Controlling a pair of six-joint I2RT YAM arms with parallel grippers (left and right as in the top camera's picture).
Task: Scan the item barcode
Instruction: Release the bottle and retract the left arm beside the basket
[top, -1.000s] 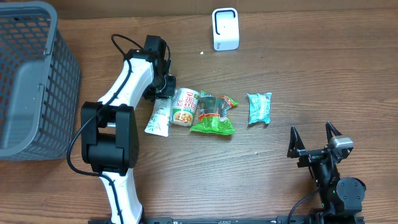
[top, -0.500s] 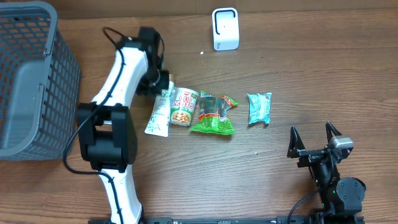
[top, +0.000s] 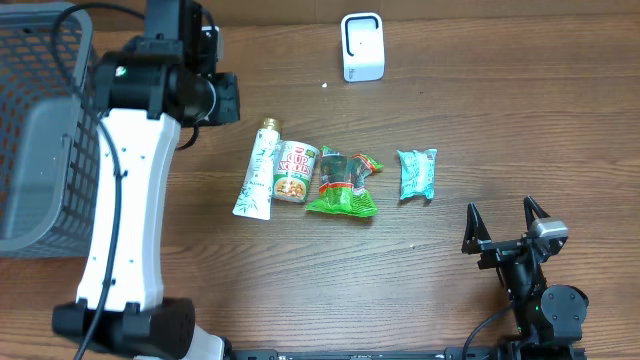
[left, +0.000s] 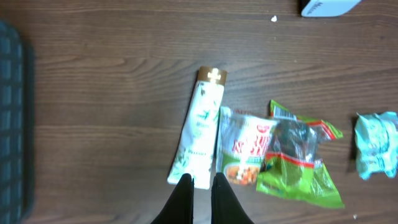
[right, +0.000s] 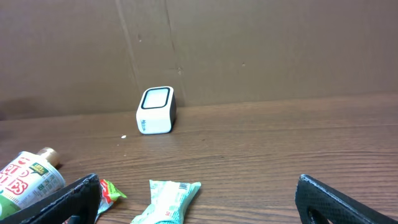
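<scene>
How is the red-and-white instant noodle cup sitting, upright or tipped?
Tipped over: the red-and-white instant noodle cup lies on its side, printed wall facing up, between the white tube and green packet.

Cup (top: 297, 172): red block letters on a white label, reads "CUP NOODLES" in the overhead view; the right wrist view catches only the end, "ES". Tube (top: 257, 181): fine print down its side, too small to read. Green bag (top: 345, 190): red-and-white label patch, illegible. Teal packet (top: 417, 173): faint print, illegible. Scanner (right: 156, 109): short dark word low on its side, can't make it out.
</scene>
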